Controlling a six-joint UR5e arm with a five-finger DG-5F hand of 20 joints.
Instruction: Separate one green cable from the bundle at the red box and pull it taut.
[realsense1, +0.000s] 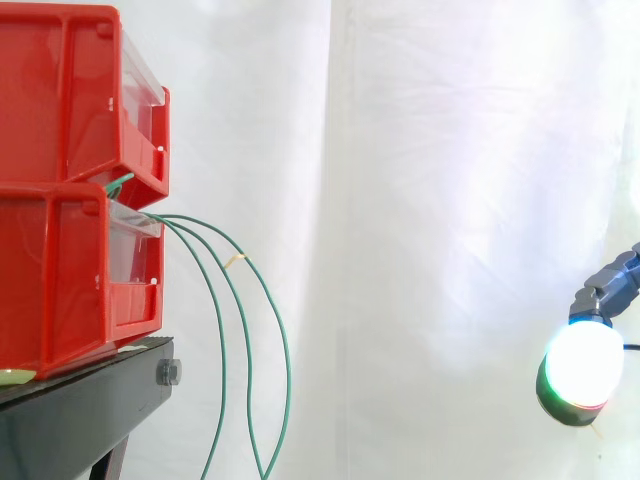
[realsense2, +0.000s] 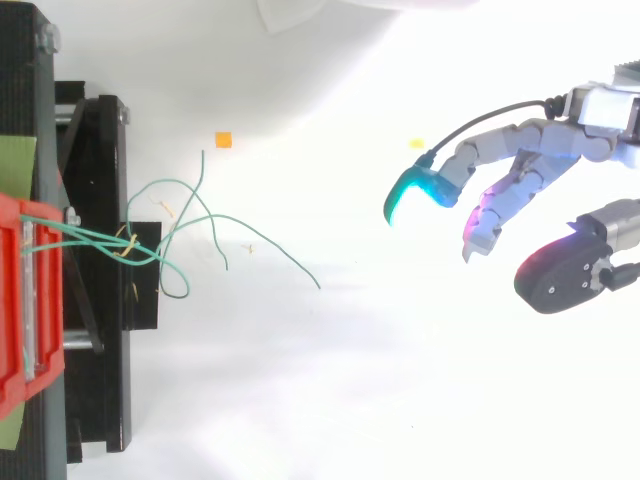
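Hand (realsense2: 528, 158): fingers loosely spread, holding nothing, well apart from the cables.
Green cables (realsense1: 286, 352): hang slack from the front of 2 stacked red bins (realsense1: 60, 260) on the black stand (realsense1: 80, 405).

2 red bins (realsense1: 60, 100), 3 green cables (realsense1: 223, 350)

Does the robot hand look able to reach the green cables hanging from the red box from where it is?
Probably yes. The robot hand is open and apart from the green cables, which hang free in front of the red box; nothing stands between them.
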